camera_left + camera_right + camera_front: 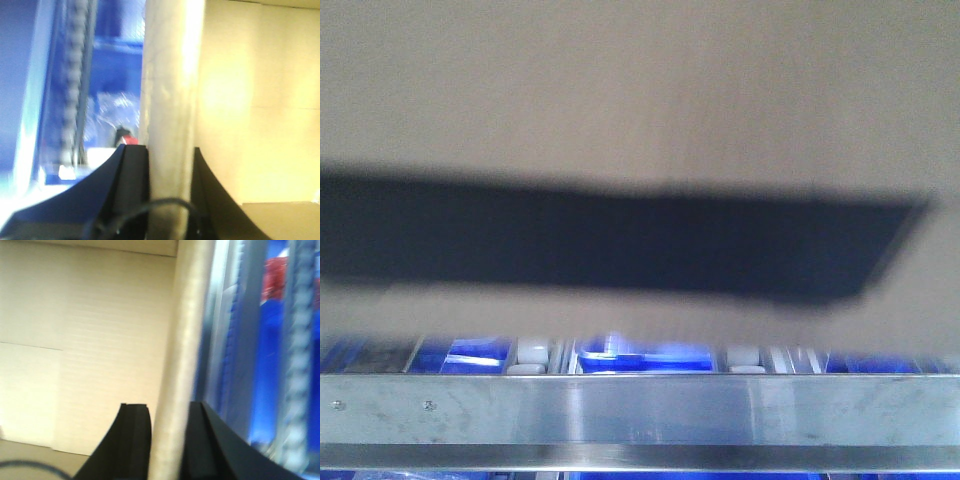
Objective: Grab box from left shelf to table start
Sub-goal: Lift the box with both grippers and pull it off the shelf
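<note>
The brown cardboard box [640,90] fills the front view, its black print band [620,245] running across the middle. It sits just above the left shelf, whose silver front rail [640,410] and blue tracks with white rollers [533,353] show below. In the left wrist view my left gripper [170,150] is shut on the box's wall edge [172,90], with the box's inside [255,100] to the right. In the right wrist view my right gripper [170,407] is shut on the opposite wall edge [187,330], box interior [90,340] to the left. The table is out of view.
Blue rack parts and a roller track [75,85] stand close to the left of the left gripper. Blue rack uprights and a roller track [297,365] stand close to the right of the right gripper. A red item [275,277] shows behind them.
</note>
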Controlling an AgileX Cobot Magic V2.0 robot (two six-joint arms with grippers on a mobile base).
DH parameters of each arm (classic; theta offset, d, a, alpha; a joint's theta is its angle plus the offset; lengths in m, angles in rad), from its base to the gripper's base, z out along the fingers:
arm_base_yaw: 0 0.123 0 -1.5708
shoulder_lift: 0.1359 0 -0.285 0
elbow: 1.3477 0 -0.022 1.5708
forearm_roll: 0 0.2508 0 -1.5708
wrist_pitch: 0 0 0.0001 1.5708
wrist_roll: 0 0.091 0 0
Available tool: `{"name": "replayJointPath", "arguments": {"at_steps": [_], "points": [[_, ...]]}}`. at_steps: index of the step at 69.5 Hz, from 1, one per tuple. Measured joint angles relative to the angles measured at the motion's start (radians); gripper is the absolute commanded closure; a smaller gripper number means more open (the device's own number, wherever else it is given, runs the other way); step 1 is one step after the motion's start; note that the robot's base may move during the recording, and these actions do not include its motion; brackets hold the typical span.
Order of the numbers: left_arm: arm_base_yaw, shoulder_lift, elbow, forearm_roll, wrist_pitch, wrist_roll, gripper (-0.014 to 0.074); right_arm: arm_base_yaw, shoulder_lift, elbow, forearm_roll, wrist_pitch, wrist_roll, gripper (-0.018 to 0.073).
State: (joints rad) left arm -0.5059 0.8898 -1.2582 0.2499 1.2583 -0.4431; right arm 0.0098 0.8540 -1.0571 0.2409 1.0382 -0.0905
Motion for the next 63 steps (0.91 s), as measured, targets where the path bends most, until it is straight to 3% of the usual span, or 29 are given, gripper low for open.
{"name": "replayJointPath", "arguments": {"at_steps": [16,37,63], "points": [[0.0,-0.211,0.13,-0.033,-0.002,0.0,0.0696,0.0,-0.199,0.073,0.045,0.04,0.01,0.0499],[0.0,-0.426,0.139,-0.034,-0.002,0.037,0.0696,0.0,-0.352,0.024,0.133,0.047,-0.001,0.0499],[0.0,-0.427,0.051,-0.049,0.0,0.067,0.0689,0.002,-0.371,-0.094,0.151,0.075,-0.002,0.0499]]}}
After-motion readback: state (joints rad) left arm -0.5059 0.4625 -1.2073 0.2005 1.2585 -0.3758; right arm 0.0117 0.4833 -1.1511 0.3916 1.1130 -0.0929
